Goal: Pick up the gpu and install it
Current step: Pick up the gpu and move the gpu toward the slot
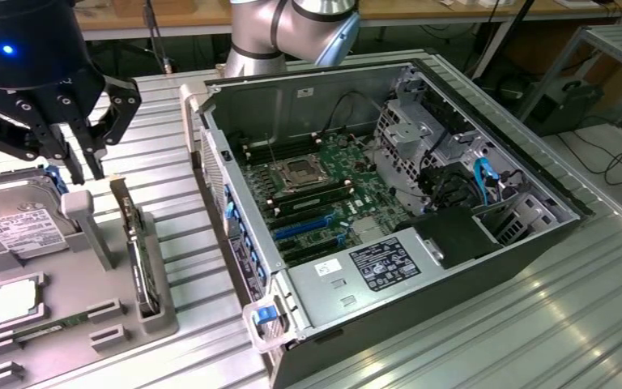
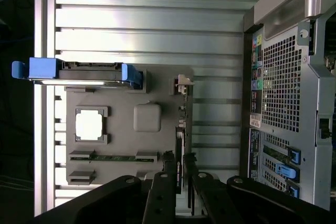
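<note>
The gpu [image 1: 138, 259] is a thin dark card standing on edge in a slot of the grey holder tray [image 1: 74, 316], at the exterior view's left. My black gripper [image 1: 84, 174] hangs above the tray, over the far end of the card and apart from it. In the wrist view the gpu [image 2: 179, 145] appears edge-on, with its pale bracket [image 2: 181, 84] at one end. The gripper [image 2: 180, 179] is lined up over the card's edge, with one of its two fingers [image 2: 167, 184] on each side. They stand a narrow gap apart and hold nothing.
The open computer case [image 1: 527, 235] lies at the exterior view's right, its motherboard [image 1: 322, 194] and blue slots [image 1: 300, 231] exposed. On the tray [image 2: 121, 145] sit a hard drive [image 1: 14, 223], a processor [image 1: 14, 300] and a memory stick [image 1: 41, 332]. A ribbed metal table [image 1: 570, 324] lies underneath.
</note>
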Action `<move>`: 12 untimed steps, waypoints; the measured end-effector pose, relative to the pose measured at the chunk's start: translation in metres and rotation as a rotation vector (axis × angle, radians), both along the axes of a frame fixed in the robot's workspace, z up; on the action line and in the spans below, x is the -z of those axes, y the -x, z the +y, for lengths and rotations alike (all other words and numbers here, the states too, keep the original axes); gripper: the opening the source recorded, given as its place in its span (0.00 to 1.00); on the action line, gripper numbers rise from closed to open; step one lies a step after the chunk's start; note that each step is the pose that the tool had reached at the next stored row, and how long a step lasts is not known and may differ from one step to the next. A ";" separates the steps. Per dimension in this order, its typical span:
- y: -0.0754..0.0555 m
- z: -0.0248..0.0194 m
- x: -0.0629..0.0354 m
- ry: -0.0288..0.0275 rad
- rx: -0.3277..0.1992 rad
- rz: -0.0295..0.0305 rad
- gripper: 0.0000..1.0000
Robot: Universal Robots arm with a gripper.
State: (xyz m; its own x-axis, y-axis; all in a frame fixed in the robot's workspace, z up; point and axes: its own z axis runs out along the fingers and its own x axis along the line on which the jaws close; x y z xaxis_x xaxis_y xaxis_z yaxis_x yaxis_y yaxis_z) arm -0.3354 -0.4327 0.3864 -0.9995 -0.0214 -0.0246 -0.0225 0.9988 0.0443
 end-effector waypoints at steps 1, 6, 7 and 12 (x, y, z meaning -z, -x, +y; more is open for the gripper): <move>0.000 0.0000 0.0000 -0.0001 0.000 -0.0001 0.24; 0.000 0.0000 0.0000 -0.0001 0.000 -0.0001 0.54; 0.000 0.0000 0.0001 0.0002 0.000 0.0001 0.54; 0.000 0.0002 0.0072 0.0155 -0.006 0.0000 0.60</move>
